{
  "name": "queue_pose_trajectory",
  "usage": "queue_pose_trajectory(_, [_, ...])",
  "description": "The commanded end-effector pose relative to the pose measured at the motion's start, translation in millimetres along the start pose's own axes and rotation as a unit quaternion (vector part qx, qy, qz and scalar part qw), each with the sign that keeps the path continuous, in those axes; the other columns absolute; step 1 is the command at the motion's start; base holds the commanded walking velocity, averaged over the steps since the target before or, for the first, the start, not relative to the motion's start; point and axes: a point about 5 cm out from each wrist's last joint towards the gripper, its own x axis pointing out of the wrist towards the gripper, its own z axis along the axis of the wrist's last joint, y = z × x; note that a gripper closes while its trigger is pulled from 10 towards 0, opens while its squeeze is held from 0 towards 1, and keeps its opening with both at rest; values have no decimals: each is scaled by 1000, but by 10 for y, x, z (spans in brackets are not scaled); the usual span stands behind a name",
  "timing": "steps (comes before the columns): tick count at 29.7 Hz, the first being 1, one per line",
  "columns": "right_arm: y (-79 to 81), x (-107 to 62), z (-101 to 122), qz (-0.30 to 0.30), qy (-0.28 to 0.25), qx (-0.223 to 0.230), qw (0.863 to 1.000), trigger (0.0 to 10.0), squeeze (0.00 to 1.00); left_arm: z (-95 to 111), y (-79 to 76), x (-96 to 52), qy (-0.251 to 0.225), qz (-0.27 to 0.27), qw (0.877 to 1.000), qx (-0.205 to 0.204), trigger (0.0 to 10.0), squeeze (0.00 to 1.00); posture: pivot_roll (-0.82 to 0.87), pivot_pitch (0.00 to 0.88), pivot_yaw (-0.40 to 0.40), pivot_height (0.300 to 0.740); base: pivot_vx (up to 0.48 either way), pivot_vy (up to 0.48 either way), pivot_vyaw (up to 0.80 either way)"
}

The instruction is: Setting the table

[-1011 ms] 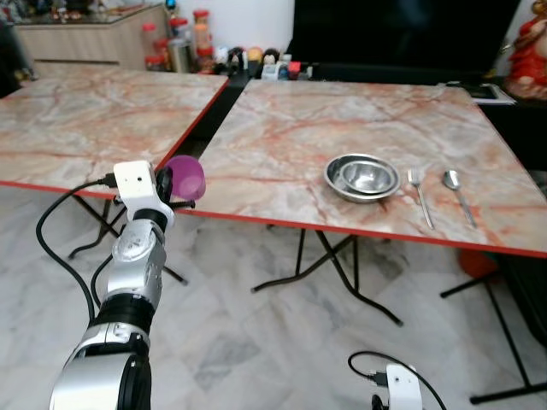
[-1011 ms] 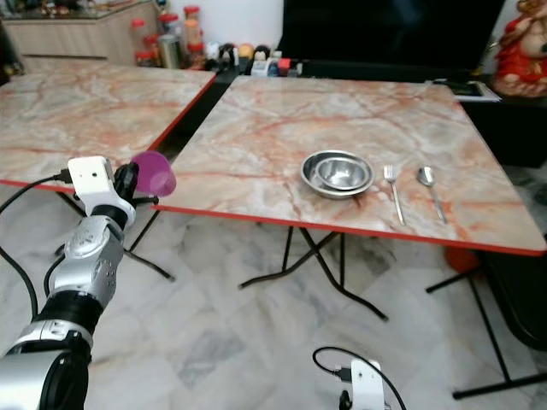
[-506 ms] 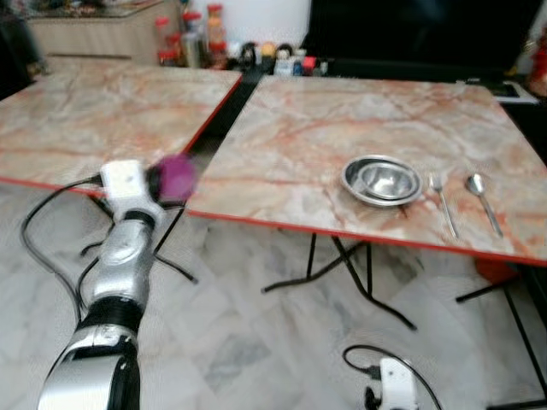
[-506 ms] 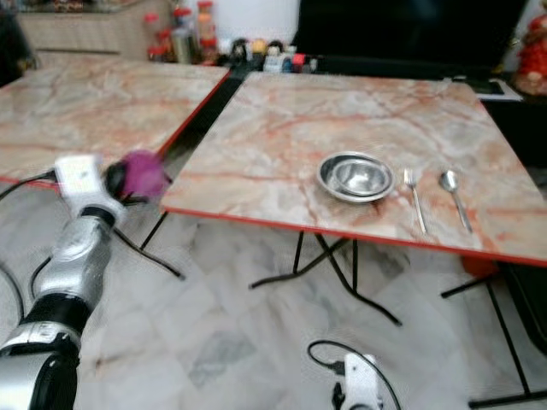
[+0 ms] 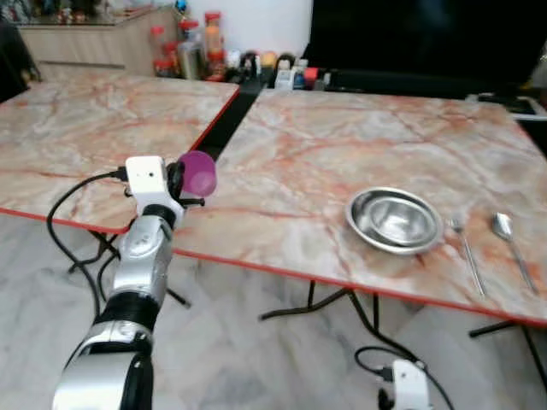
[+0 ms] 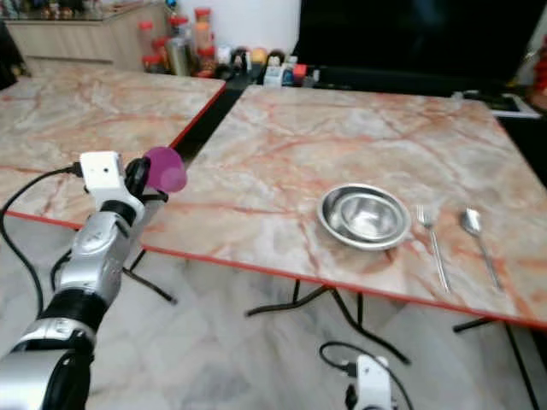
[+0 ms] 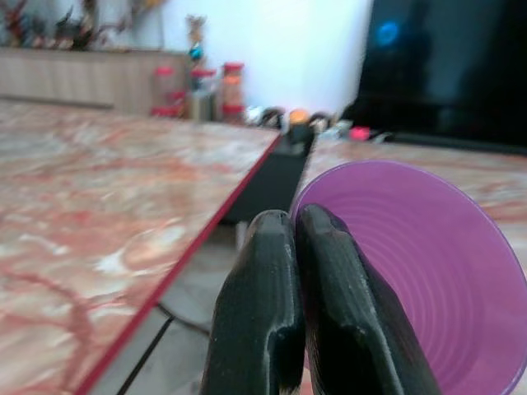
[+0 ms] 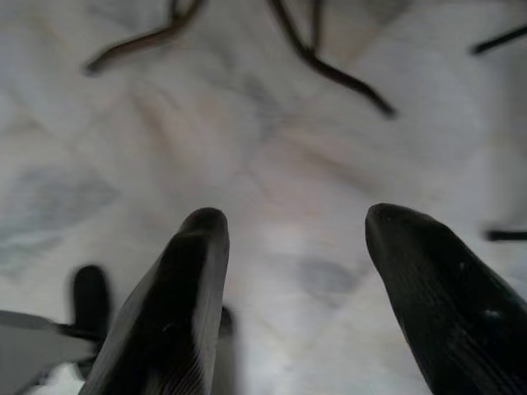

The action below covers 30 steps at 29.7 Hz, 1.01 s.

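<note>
Four pieces already laid: two nested bowls, fork (image 5: 466, 254), spoon (image 5: 511, 243), all well right of left gripper (image 5: 181, 181). It pinches the purple cup (image 5: 199, 173) over the table (image 5: 299, 154) edge; cup unplaced. Right gripper (image 8: 292, 271) hangs spread.

cup (image 5: 199, 173): purple | table (image 5: 325, 154): red-veined marble | bowls (image 5: 395, 220): silver

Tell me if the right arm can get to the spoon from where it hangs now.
Probably not yet. The right gripper hangs open over the floor, below the table, whose edge lies between it and the spoon; it must rise first.
</note>
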Motion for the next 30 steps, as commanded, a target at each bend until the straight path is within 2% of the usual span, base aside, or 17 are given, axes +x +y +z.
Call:
queue_pose_trajectory(1, [-73, 0, -17, -10, 2, -2, 1000, 10000, 0, 87, -127, 50, -16, -31, 999, -1, 10000, 0, 14, 0, 21, 719, 480, 0, 0])
queue_pose_trajectory(5, [-68, -1, -40, -12, 13, 1, 1000, 10000, 0, 102, -182, 53, -19, -56, 998, -18, 10000, 0, 13, 0, 23, 719, 480, 0, 0])
queue_pose_trajectory(6, [-63, -9, -84, -12, 22, -10, 1000, 10000, 0, 118, -210, 56, -22, -67, 997, -37, 10000, 0, 13, 0, 23, 719, 439, 0, 0])
queue_pose_trajectory(9, [-64, -24, -159, -14, 36, -16, 999, 10000, 0, 144, -237, 60, -27, -80, 995, -56, 10000, 0, 11, 0, 28, 719, 146, 0, 0])
queue_pose_trajectory(13, [-74, -61, -317, -22, 61, -31, 997, 10000, 0, 163, -270, 65, -26, -97, 994, -51, 10000, 0, 11, 0, 34, 719, 0, 0, 0])
queue_pose_trajectory(17, [-95, -100, -449, -38, 78, -26, 996, 10000, 0, 166, -353, 67, -17, -127, 990, -59, 10000, 0, 10, 0, 41, 719, 0, 0, 0])
queue_pose_trajectory(20, [-86, -116, -505, -39, 90, -26, 995, 10000, 0, 173, -460, 59, -5, -170, 983, -70, 10000, 0, 9, 0, 43, 719, 0, 0, 0])
queue_pose_trajectory(24, [-74, -128, -537, -44, 94, -19, 994, 10000, 0, 139, -610, 29, 22, -227, 972, -61, 10000, 0, 9, 0, 54, 719, 0, 0, 0])
queue_pose_trajectory(26, [-69, -131, -544, -44, 95, -19, 994, 10000, 0, 130, -652, 22, 28, -238, 969, -61, 10000, 0, 11, 0, 56, 719, 0, 0, 0])
queue_pose_trajectory(27, [-58, -135, -554, -45, 97, -18, 994, 10000, 0, 121, -808, 5, 33, -265, 961, -78, 10000, 0, 9, 0, 61, 719, 0, 0, 0])
queue_pose_trajectory(30, [-48, -138, -560, -46, 98, -17, 994, 10000, 0, 110, -914, -9, 39, -282, 954, -97, 10000, 0, 9, 0, 61, 719, 0, 0, 0])
